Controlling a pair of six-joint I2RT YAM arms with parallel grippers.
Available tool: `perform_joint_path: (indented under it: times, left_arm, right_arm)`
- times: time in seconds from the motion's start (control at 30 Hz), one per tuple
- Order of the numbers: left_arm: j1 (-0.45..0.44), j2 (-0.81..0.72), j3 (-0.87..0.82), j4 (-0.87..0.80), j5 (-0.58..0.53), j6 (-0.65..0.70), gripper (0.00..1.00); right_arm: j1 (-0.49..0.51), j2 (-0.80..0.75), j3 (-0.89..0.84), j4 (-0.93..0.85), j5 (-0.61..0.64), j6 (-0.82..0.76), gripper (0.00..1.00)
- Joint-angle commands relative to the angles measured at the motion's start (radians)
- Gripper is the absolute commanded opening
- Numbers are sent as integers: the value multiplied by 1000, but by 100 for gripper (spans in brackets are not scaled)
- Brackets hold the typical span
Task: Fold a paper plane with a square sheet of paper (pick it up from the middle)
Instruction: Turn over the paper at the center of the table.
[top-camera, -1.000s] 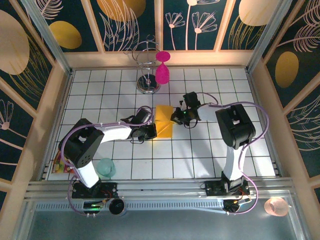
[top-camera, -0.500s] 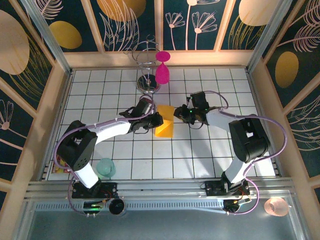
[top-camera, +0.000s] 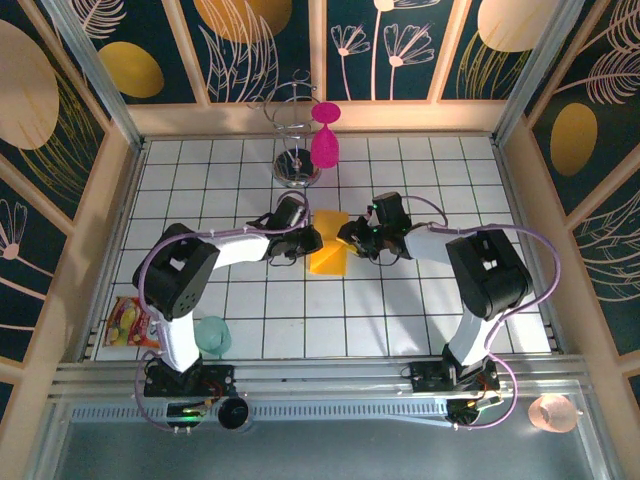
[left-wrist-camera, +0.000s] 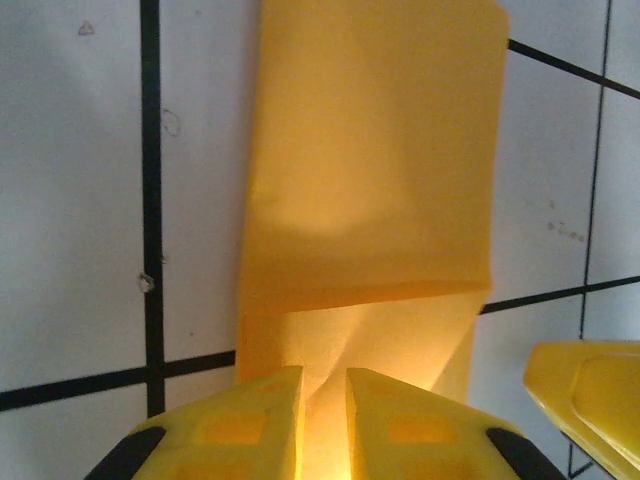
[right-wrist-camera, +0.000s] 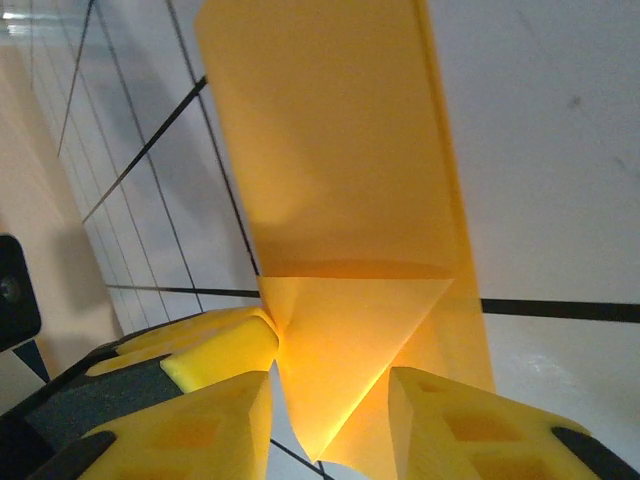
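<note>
Partly folded square sheet of paper (top-camera: 328, 245) central on table (top-camera: 400, 320). At its 9 o'clock left gripper (left-wrist-camera: 324, 385), jaws nearly together over edge, pinch unclear. At 3 o'clock right gripper (right-wrist-camera: 330, 368), jaws spread astride folded corner, probably flanking to keep crease aligned.

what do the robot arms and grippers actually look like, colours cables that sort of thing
The left arm and right arm have white links between chunky black joints. Thin lilac cables loop alongside each. The left gripper and right gripper each have two blocky, bright yellow fingers with shallow square recesses.
</note>
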Motion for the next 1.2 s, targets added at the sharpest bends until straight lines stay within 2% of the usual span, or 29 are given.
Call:
perform_joint_path:
  times: [0.0,0.43,0.87,1.17]
  left_arm:
    - [2,24,6,33,15,-25,19]
    - [5,20,-51,19,-21,-99,20]
    - [6,14,-62,45,5,-118,20]
    - [6,6,-57,43,1,-117,21]
  right_arm:
    - [18,13,-11,12,45,62,38]
    - [57,57,5,27,79,126,38]
    - [67,98,23,90,25,112,26]
    - [73,82,-32,192,-24,103,24]
